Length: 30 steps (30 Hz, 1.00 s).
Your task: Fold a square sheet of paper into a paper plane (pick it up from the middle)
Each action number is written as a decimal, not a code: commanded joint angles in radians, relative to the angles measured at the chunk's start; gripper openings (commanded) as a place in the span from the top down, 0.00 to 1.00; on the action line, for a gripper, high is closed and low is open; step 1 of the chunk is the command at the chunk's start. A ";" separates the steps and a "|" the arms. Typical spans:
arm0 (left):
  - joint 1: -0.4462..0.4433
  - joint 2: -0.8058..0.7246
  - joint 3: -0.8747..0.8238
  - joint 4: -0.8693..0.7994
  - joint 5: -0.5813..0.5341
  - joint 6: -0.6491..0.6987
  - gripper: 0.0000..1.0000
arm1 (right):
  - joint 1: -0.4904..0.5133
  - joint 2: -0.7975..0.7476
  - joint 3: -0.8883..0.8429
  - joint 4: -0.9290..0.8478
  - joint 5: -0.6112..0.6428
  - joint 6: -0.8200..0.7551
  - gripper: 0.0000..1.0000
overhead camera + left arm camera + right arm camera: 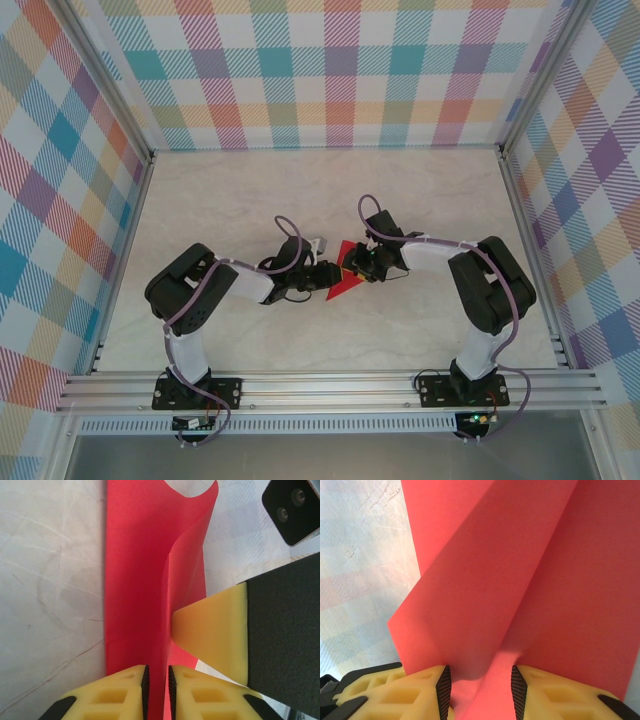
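Closing on upright fold of red paper (135, 580) with nearly closed left end effector (156, 675), at table (50, 580) centre between both arms; straddling a raised fold with right end effector (481, 680), jaws apart, grip unclear; touching paper's side with right fingertip (210, 630).

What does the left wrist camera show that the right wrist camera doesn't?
Left wrist: the left gripper closing on a raised crease, with the other arm's yellow fingertip against the fold and a camera beyond. Right wrist: the right gripper, jaws apart, straddling a lifted flap. Both: the red paper on the pale table.
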 commanded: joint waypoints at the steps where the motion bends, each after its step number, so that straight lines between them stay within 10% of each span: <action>1: 0.005 0.035 0.024 -0.006 0.043 0.013 0.83 | 0.004 -0.006 -0.016 0.019 -0.008 0.010 0.61; 30: 0.025 -0.023 -0.021 -0.014 0.079 -0.050 0.84 | 0.004 0.039 0.008 -0.063 0.068 0.005 0.61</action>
